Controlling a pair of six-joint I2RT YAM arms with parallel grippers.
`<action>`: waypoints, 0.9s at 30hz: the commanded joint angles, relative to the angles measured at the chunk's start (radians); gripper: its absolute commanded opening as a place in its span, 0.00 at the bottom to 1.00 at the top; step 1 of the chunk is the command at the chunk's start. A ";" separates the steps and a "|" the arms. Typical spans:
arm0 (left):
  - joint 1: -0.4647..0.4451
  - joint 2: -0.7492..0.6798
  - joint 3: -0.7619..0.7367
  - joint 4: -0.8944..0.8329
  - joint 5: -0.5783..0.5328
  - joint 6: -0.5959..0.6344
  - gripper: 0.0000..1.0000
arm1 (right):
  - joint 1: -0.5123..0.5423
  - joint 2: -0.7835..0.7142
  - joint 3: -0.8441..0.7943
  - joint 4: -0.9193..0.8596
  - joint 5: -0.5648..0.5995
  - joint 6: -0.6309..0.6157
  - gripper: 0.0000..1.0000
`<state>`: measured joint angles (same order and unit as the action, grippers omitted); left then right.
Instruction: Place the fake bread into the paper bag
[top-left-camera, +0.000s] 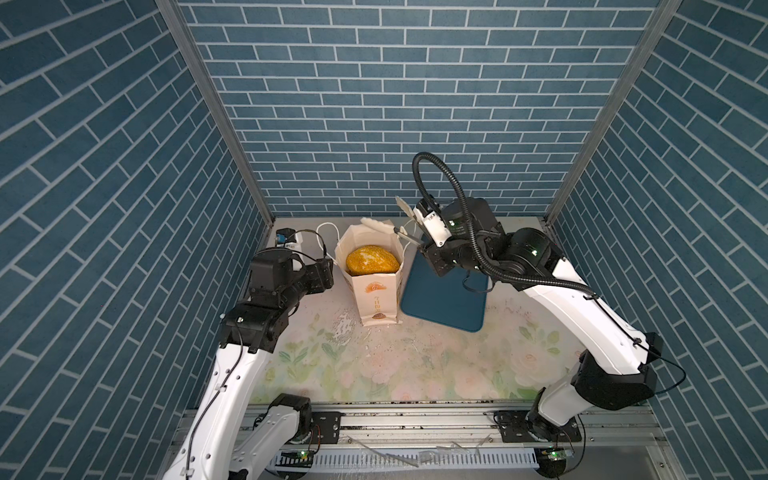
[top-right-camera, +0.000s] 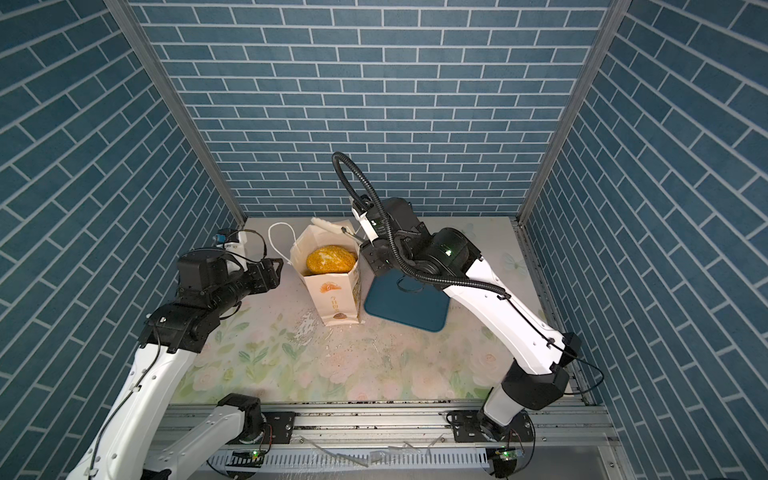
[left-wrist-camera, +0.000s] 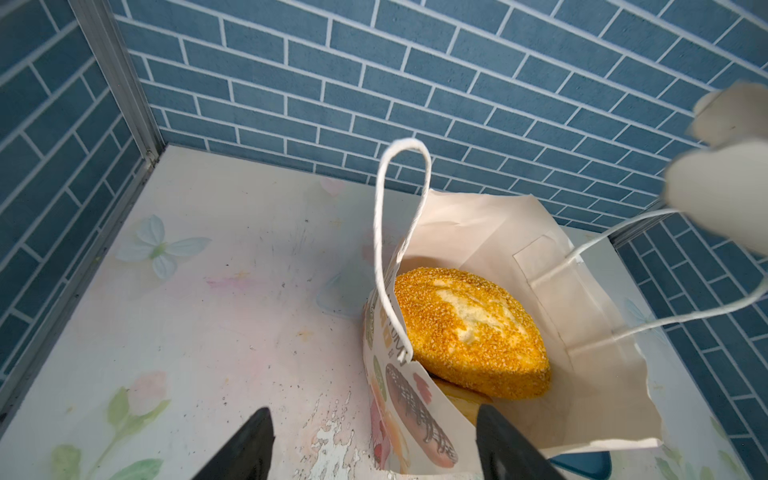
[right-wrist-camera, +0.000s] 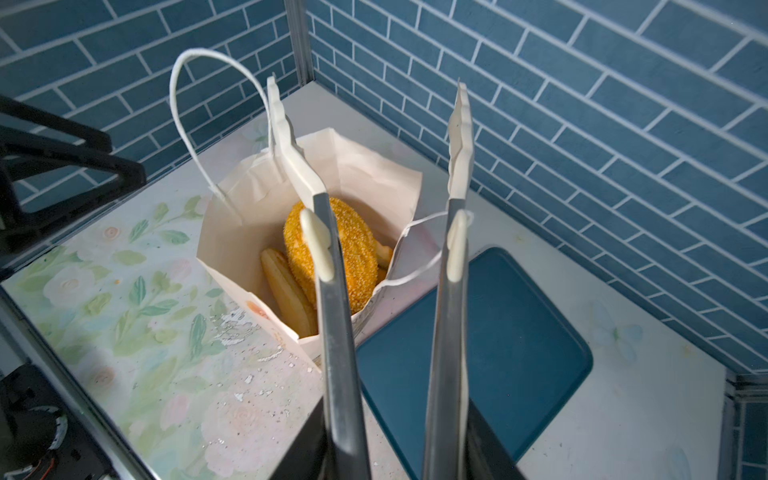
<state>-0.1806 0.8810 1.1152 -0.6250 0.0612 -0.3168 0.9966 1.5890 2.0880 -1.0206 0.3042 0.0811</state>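
The paper bag (top-left-camera: 376, 299) (top-right-camera: 336, 299) stands upright at mid-table, mouth open. A large sesame-crusted fake bread loaf (top-left-camera: 372, 259) (left-wrist-camera: 469, 328) lies on top inside it. A long roll (right-wrist-camera: 286, 286) is wedged beside the loaf. My right gripper (right-wrist-camera: 397, 399) (top-left-camera: 424, 241) is shut on metal tongs (right-wrist-camera: 336, 332). The white tong tips (right-wrist-camera: 286, 137) stand apart and empty above the bag mouth. One cord handle (right-wrist-camera: 415, 249) loops against a tong arm. My left gripper (left-wrist-camera: 372, 411) (top-left-camera: 330, 274) is open beside the bag's left wall, holding nothing.
A dark blue tray (top-left-camera: 444, 299) (right-wrist-camera: 478, 353) lies flat just right of the bag, under my right wrist. A small white box with cables (top-left-camera: 286, 239) sits on my left wrist. Blue brick walls close in three sides. The bag's other handle (left-wrist-camera: 399, 208) stands upright.
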 joint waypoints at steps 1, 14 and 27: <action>0.006 -0.038 0.022 -0.039 -0.067 0.038 0.78 | -0.006 -0.037 0.038 0.001 0.134 -0.040 0.43; 0.074 -0.081 0.015 -0.136 -0.143 0.071 0.80 | -0.335 -0.212 -0.187 0.022 0.089 0.003 0.42; 0.196 -0.063 -0.076 -0.116 -0.046 0.058 0.81 | -0.763 -0.290 -0.598 0.138 -0.032 0.005 0.42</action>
<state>0.0040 0.8093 1.0626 -0.7444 -0.0200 -0.2543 0.2760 1.3029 1.5486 -0.9474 0.2977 0.0746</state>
